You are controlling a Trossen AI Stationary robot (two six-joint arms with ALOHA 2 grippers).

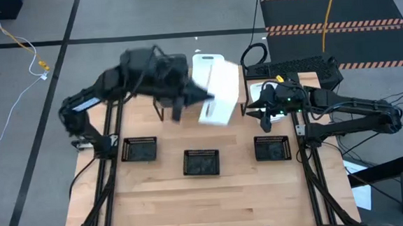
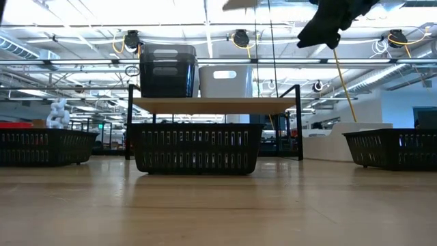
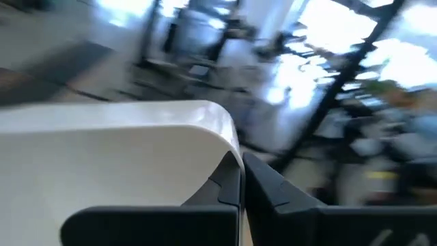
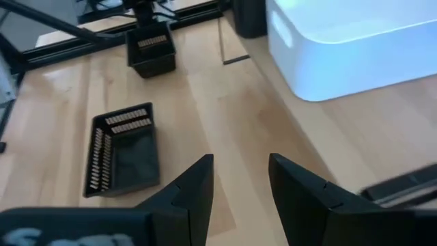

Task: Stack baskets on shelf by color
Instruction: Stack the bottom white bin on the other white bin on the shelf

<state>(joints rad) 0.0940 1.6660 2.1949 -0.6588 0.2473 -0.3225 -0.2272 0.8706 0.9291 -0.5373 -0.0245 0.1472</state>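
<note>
My left gripper (image 1: 202, 95) is raised over the shelf (image 2: 212, 104), shut on a white basket (image 1: 218, 91) that is tilted in the air. On the shelf's plank stand stacked dark grey baskets (image 2: 167, 70) and a white basket (image 2: 225, 82); in the high view the left arm hides the grey ones. Another white basket (image 4: 348, 41) sits on the table at the right. My right gripper (image 1: 263, 120) hangs open above the table beside it, touching nothing. Three black mesh trays (image 1: 139, 150) (image 1: 202, 162) (image 1: 272, 148) rest on the table in a row. My left gripper (image 3: 241, 160) pinches the white basket's wall at the rim (image 3: 229, 147), next to a rounded corner, between its two fingers. The basket is lifted clear above the shelf and tilted; in the high view it reaches away from the fingers toward the table's right.
The shelf stands at the table's far middle on thin black legs (image 2: 298, 123). Bare wood lies between the mesh trays and along the near edge. Black frame rails (image 1: 310, 162) run along both table sides. A large black textured thing lies beyond the far right corner.
</note>
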